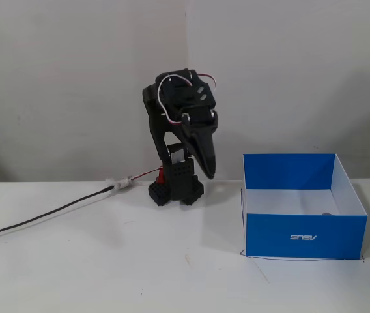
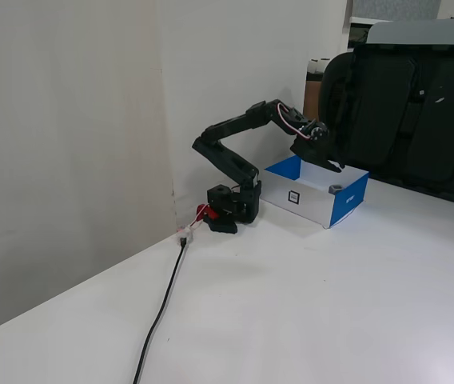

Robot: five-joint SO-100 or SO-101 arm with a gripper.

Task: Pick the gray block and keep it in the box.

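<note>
The blue box stands open on the white table, right of the arm in a fixed view; in the other it sits behind the arm's base. The gray block lies inside the box by its near blue wall; only its top shows over the front wall. My gripper points down with its jaws together and holds nothing. It hangs beside the box, apart from the block.
The arm's black base stands by the wall with a black cable running off across the table. A black chair stands behind the box. The box's walls rise to one side of the gripper.
</note>
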